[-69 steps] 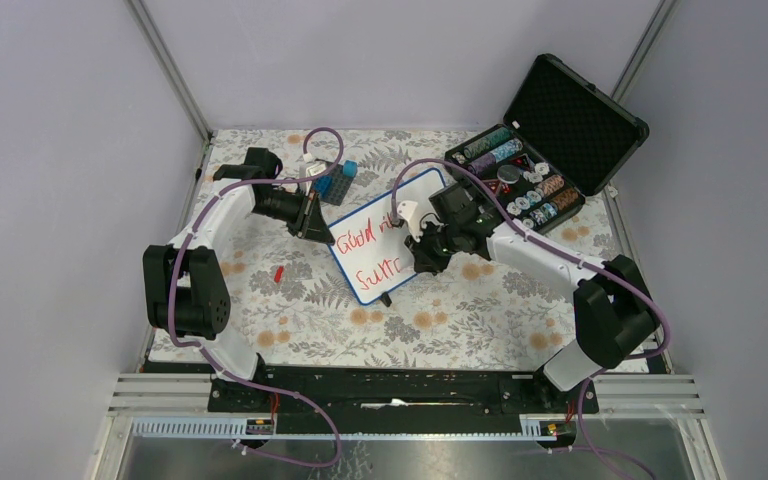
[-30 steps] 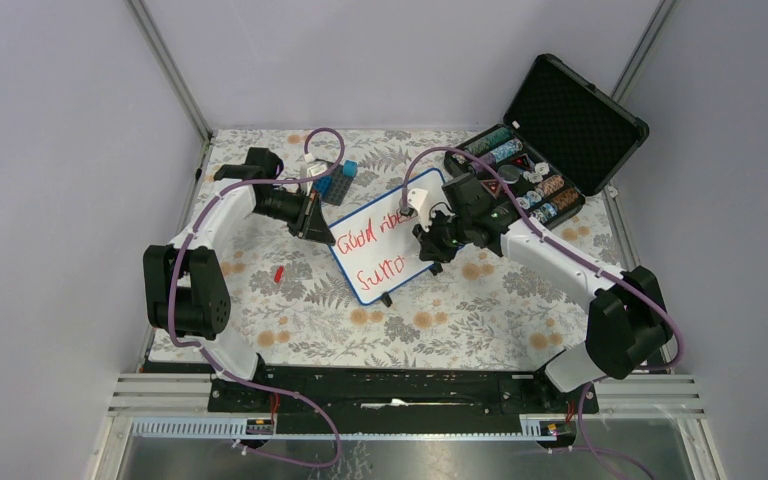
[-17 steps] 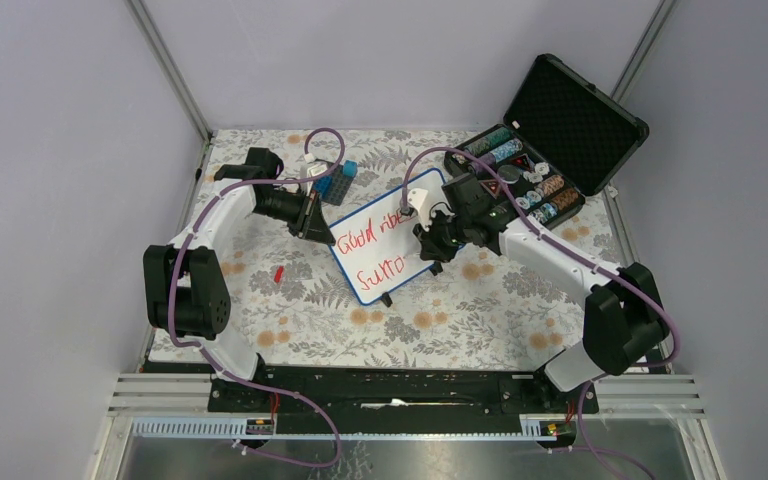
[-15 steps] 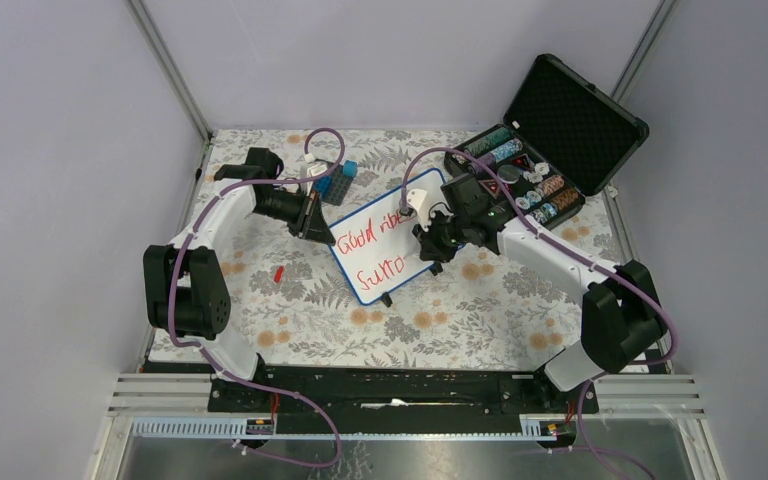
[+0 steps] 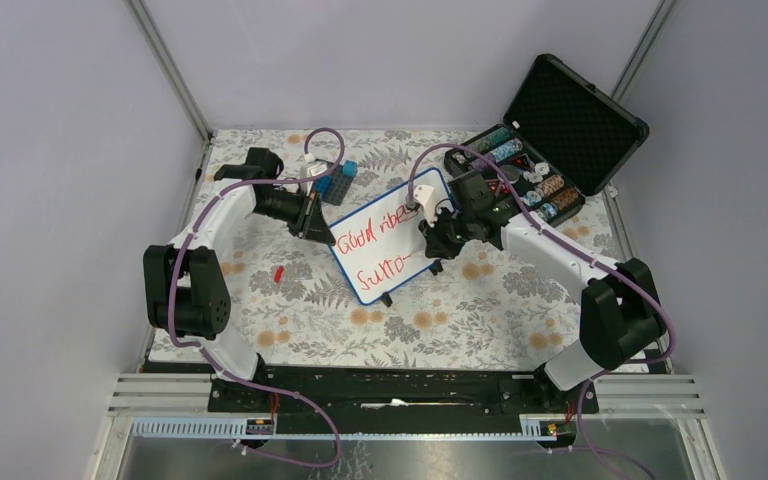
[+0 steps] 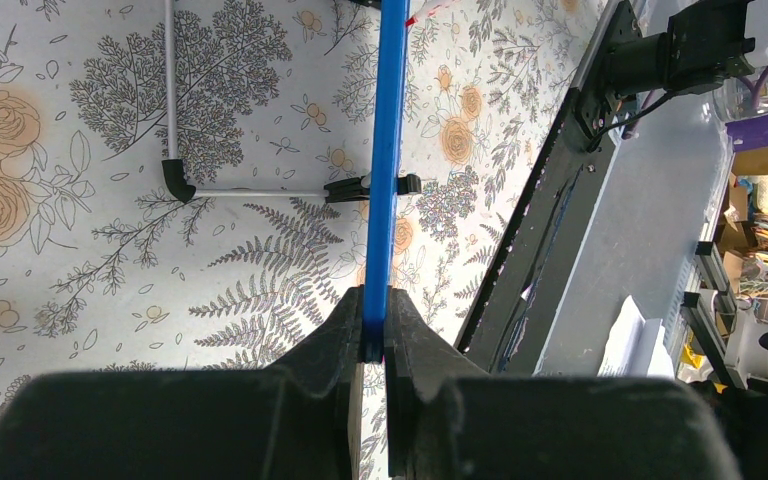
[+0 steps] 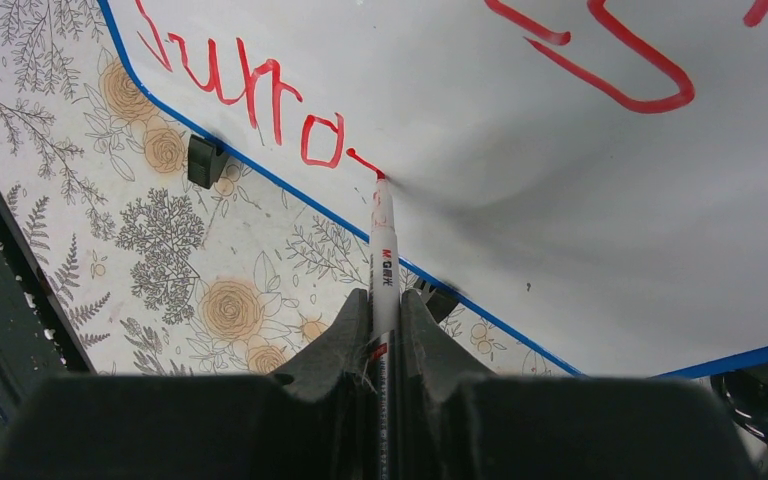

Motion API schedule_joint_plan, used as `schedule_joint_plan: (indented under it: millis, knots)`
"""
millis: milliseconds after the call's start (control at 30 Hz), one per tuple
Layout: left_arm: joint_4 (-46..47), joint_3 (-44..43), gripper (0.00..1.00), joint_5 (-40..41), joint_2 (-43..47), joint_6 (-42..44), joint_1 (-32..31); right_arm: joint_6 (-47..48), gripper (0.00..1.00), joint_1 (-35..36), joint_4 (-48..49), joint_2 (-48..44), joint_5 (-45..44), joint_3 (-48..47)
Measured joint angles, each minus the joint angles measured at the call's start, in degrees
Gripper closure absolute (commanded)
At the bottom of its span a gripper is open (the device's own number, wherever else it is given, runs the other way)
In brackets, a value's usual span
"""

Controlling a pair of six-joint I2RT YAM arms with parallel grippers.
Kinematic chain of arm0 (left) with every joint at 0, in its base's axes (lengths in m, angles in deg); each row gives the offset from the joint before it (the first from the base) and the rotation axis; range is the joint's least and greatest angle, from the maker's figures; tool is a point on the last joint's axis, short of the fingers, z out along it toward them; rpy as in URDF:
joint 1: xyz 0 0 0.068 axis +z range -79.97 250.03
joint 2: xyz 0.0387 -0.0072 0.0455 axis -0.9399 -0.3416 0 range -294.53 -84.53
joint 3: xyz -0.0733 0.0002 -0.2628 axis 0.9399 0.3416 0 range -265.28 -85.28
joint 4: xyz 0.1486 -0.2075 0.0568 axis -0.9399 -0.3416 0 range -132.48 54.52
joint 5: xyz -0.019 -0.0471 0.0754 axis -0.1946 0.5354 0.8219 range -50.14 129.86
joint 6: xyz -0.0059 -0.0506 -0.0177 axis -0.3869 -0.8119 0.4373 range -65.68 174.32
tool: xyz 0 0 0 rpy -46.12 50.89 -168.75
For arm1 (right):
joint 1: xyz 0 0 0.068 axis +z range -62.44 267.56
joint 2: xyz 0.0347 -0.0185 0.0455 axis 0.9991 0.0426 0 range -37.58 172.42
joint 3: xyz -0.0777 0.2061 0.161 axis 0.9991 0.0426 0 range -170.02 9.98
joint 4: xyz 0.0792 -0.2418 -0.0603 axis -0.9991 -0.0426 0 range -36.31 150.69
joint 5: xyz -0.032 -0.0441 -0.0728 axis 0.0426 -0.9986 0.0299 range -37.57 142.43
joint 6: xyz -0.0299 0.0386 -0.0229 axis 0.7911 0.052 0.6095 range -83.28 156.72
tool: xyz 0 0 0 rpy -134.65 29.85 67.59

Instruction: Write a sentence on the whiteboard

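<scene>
Two grips: left hand [image 6: 373, 322] clamps whiteboard [image 6: 388, 150] edge-on, right hand [image 7: 385, 305] clamps marker [image 7: 384, 240], sentence [image 7: 270, 95] partly cropped.

The whiteboard [image 7: 520, 210] bears the sentence [image 5: 375, 232] "Good vibes / Surro"; the marker [image 7: 384, 245] perhaps reads "M&G".

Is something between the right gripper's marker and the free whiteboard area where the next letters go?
Nothing visible. The marker in the right gripper touches the whiteboard just after the last red letter, and the white surface beyond is bare.
</scene>
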Motion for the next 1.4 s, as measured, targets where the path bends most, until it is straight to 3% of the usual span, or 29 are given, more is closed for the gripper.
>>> schedule_joint_plan:
  millis: [1400]
  knots:
    - [0.0,0.0,1.0,0.0,0.0,-0.2,0.0,2.2,1.0,-2.0,-2.3,0.0,-0.2,-1.5]
